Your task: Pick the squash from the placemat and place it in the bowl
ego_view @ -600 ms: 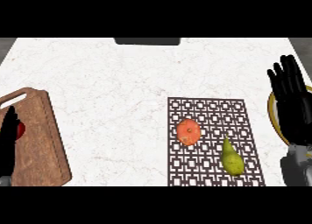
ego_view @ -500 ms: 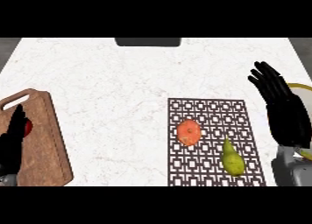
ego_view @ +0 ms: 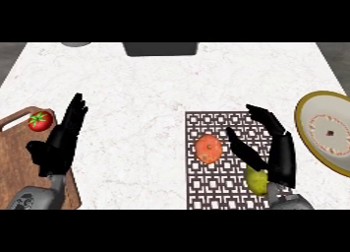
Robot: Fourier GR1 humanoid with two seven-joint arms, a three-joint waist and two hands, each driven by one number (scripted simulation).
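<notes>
A white marbled worktop (ego_view: 141, 93) fills the view. On its right half lies a dark placemat (ego_view: 207, 187) with a pale lattice pattern. An orange round fruit (ego_view: 208, 149) sits on the placemat, left of its middle. The yellow-green squash (ego_view: 257, 180) lies on the placemat too, nearer and to the right of the orange fruit, and only part of it shows because the right hand (ego_view: 278, 155) is over it.

The right hand comes in from the lower right edge on its grey forearm. Its fingers are bent and close together, pointing far and slightly left, with the thumb (ego_view: 243, 148) reaching out toward the orange fruit. The hand is apart, not closed round anything; whether it touches the squash cannot be told.

To the right of the placemat, at the worktop's right edge, stands the bowl (ego_view: 313, 110), pale with a yellowish rim and a reddish ring inside. It is just beside the placemat and partly cut off by the view's edge.

On the left, a brown wooden cutting board (ego_view: 7, 167) with a handle hole lies at the worktop's left edge. A red tomato (ego_view: 39, 121) with a green top rests on its far end. The left hand (ego_view: 60, 140) shows over the board's right edge, fingers straight and pointing far, holding nothing.

At the far edge are a dark rectangular object (ego_view: 160, 48) and a grey rounded one (ego_view: 76, 44).
</notes>
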